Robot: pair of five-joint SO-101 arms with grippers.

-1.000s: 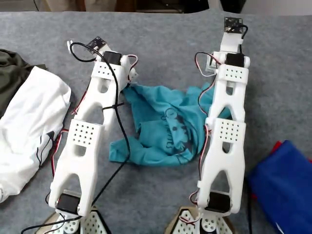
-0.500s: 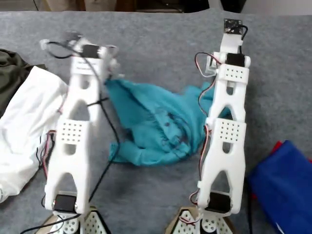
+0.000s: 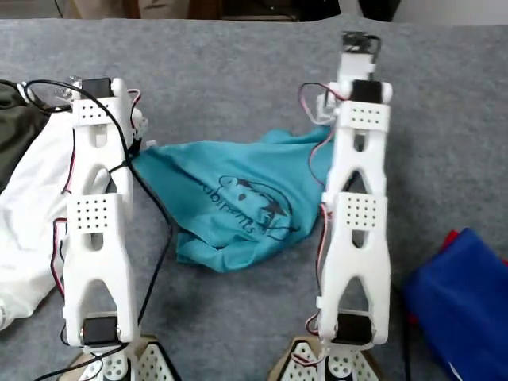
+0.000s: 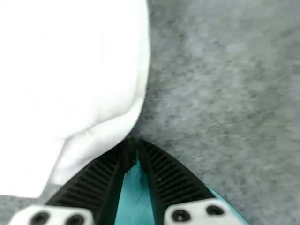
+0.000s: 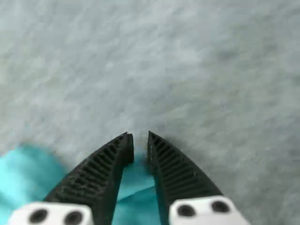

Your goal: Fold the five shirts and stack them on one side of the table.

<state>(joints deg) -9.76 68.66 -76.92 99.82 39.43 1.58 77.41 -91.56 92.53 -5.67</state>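
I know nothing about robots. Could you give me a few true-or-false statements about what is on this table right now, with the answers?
1. The left gripper is shut on the teal shirt. True.
2. The teal shirt is neatly folded. False: it lies creased and pulled out between the two arms.
3. A white shirt lies right beside the left gripper. True.
4. The blue shirt lies under the left arm. False: it lies on the right arm's side, near that arm's base.
5. The table is bare wood. False: its surface is grey fabric.
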